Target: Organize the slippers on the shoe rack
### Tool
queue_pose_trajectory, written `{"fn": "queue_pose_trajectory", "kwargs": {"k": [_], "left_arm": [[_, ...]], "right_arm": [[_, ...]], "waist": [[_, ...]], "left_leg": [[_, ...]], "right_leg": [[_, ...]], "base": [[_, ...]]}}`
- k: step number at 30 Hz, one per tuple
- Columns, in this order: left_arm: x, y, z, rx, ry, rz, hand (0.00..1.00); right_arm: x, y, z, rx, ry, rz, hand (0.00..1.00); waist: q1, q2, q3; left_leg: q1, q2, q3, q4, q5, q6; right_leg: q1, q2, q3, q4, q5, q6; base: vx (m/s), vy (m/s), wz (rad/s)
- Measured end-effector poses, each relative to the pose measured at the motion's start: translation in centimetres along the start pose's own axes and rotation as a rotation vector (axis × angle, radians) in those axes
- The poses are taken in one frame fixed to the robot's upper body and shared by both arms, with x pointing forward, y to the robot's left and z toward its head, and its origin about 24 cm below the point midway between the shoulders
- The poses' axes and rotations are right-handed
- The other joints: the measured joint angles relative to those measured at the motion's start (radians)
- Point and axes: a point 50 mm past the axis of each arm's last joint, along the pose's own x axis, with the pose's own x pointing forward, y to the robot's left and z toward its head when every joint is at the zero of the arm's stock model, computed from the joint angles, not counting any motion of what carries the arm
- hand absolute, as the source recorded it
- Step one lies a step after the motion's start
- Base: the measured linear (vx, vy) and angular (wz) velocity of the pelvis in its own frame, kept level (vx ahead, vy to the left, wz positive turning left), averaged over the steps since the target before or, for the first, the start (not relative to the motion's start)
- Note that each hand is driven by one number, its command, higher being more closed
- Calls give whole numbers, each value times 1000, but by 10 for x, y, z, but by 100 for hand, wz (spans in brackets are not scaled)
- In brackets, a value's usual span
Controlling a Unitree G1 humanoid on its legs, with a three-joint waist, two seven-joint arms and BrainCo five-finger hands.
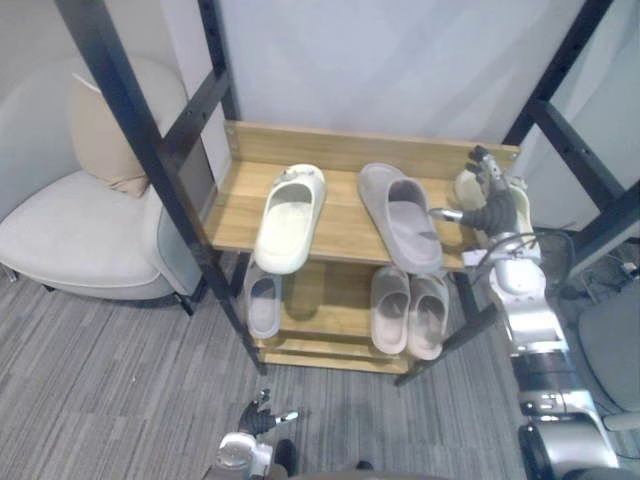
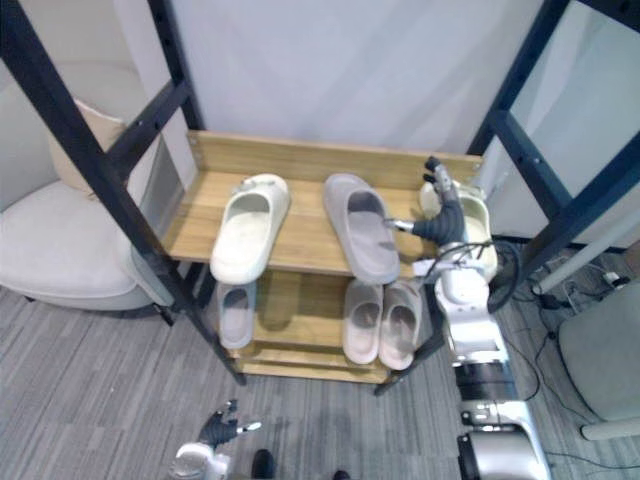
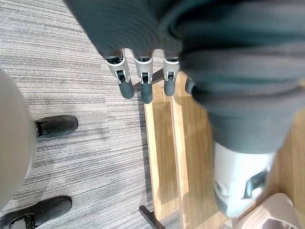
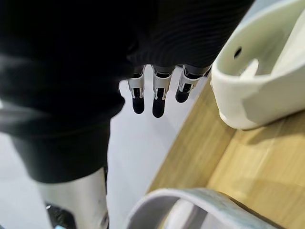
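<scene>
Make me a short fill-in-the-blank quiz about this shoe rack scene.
The top shelf holds ___ slippers. The right robot hand is by the ___ shelf. The armchair stands on the ___ side of the rack. Missing: three, top, left.

Six slippers: one white slipper point(image 1: 291, 217), one grey slipper point(image 1: 402, 215), one cream slipper point(image 4: 257, 95) at the right, and three pale slippers point(image 1: 390, 308) lower centre. One shoe rack point(image 1: 340, 150). One armchair point(image 1: 80, 235).

The shoe rack point(image 1: 345, 228) is pale wood with black posts, bearing a cream slipper point(image 1: 290, 215) and a taupe-grey slipper point(image 1: 400, 215). The carpet point(image 1: 100, 380) is streaked grey, the armchair point(image 1: 70, 230) off-white, its cushion point(image 1: 100, 135) beige.
</scene>
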Motion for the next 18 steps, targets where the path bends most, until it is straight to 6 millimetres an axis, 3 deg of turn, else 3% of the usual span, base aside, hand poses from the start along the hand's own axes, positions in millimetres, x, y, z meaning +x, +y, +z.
{"fn": "queue_pose_trajectory", "kwargs": {"k": [9, 18], "left_arm": [[1, 0, 6, -19, -24, 1, 0], [2, 0, 13, -17, -47, -4, 0]], "right_arm": [[15, 0, 7, 0, -8, -5, 0], [28, 5, 2, -12, 54, 18, 0]], "waist": [[11, 2, 30], [17, 6, 59]], "left_leg": [[1, 0, -8, -1, 2, -1], [-13, -1, -17, -1, 7, -1]], "right_leg": [[4, 0, -8, 0, 0, 0], [-5, -1, -19, -1, 0, 0]], "base": [[-11, -13, 2], [-14, -13, 3]]}}
